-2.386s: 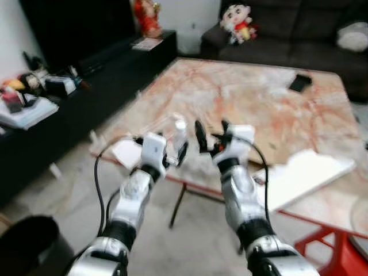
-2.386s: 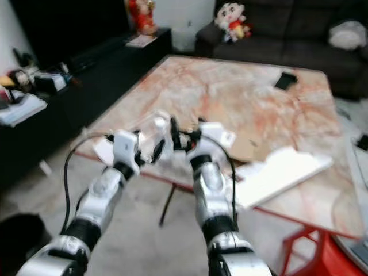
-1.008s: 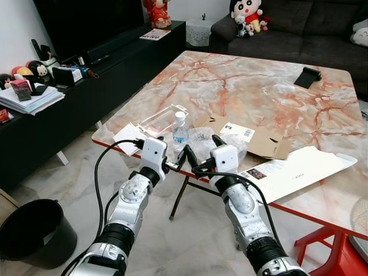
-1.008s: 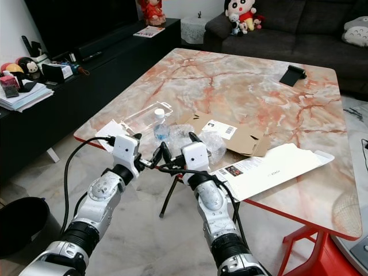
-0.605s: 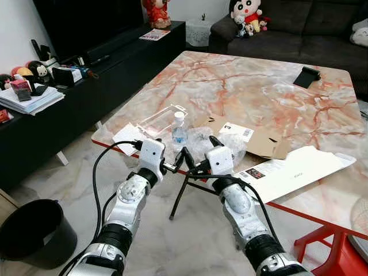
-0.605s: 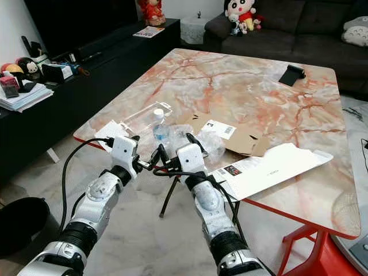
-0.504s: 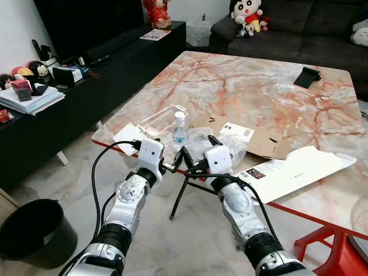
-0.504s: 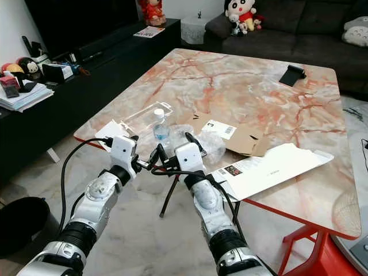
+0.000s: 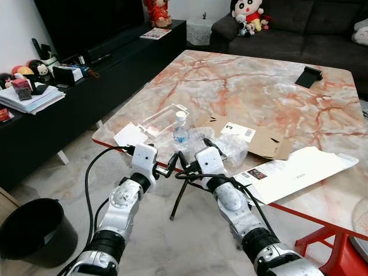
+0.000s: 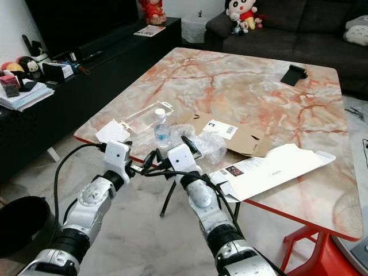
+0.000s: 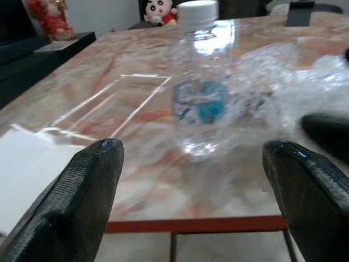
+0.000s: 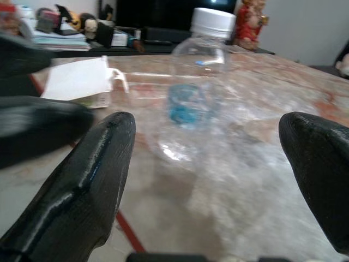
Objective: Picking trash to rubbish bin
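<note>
A clear plastic water bottle [image 9: 180, 130] with a white cap and blue label stands upright near the marble table's front left corner. Crumpled clear plastic wrap [image 9: 225, 145] lies just right of it. My left gripper [image 9: 174, 163] and right gripper [image 9: 193, 157] hover side by side at the table's front edge [image 9: 172, 176], just short of the bottle, both open with nothing between the fingers. The left wrist view has the bottle [image 11: 203, 87] centred between its spread fingers [image 11: 82, 196]. In the right wrist view the bottle [image 12: 196, 82] stands ahead, beyond the fingers [image 12: 82, 185].
A clear plastic tray [image 9: 163, 118] and white paper [image 9: 130, 135] lie left of the bottle. Flat cardboard [image 9: 264, 144] and a long white sheet [image 9: 302, 168] lie to the right. A black bin [image 9: 33, 231] stands on the floor at the lower left. A black TV bench [image 9: 86, 86] runs along the left.
Both grippers have drifted a little left and lower along the table's front edge, the right one closing in on the left. The bottle and wrap have not moved.
</note>
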`<state>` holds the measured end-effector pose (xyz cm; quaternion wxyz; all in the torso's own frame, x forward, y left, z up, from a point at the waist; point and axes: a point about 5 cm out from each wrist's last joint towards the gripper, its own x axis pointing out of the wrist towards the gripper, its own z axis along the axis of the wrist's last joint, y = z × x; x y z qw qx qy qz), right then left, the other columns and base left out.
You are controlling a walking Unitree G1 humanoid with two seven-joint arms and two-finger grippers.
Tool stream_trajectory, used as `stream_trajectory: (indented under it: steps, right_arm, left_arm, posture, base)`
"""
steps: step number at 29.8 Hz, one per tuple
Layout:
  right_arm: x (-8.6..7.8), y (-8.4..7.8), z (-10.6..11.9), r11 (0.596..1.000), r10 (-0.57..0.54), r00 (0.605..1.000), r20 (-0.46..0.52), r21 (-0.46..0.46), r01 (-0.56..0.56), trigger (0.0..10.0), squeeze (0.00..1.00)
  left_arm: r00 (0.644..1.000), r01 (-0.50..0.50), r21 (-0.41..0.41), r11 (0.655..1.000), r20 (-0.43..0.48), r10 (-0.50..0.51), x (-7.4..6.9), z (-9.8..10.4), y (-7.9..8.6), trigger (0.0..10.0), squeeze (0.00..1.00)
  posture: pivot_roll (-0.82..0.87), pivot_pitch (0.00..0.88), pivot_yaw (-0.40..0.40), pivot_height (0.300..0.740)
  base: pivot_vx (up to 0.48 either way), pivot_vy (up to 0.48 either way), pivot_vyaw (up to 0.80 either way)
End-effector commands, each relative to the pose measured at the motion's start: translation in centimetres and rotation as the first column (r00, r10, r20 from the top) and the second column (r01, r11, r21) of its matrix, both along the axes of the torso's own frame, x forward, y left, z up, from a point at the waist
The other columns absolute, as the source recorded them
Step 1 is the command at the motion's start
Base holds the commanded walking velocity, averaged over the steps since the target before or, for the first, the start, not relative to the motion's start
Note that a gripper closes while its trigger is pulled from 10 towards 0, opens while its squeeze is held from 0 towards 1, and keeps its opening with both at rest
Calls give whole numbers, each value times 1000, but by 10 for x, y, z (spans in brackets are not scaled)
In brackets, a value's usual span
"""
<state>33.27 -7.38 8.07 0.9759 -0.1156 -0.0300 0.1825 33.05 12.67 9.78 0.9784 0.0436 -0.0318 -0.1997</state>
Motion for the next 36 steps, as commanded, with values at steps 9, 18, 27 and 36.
stream_trajectory:
  steps: [9,18,27,36]
  right_arm:
    - [12,-8,18,994,-82,995,54,81,77,10000,0]
    - [12,-5,15,999,-52,997,56,-6,52,10000,0]
    - [13,-8,6,991,-81,996,35,-106,84,10000,0]
    - [18,-18,6,969,-173,984,32,-171,176,10000,0]
  left_arm:
    - [1000,-24,-6,1000,9,24,-2,3,7,10000,0]
    - [1000,-11,-20,1000,20,11,-2,7,0,10000,0]
    - [1000,-2,-24,1000,28,2,-2,11,-3,10000,0]
    - [999,10,-17,1000,32,-9,-3,13,-6,10000,0]
  posture:
    - [32,6,43,740]
    - [39,5,36,740]
    - [42,5,34,740]
    - [56,5,34,740]
  base:
    - [0,0,0]
    - [0,0,0]
    - [0,0,0]
    - [0,0,0]
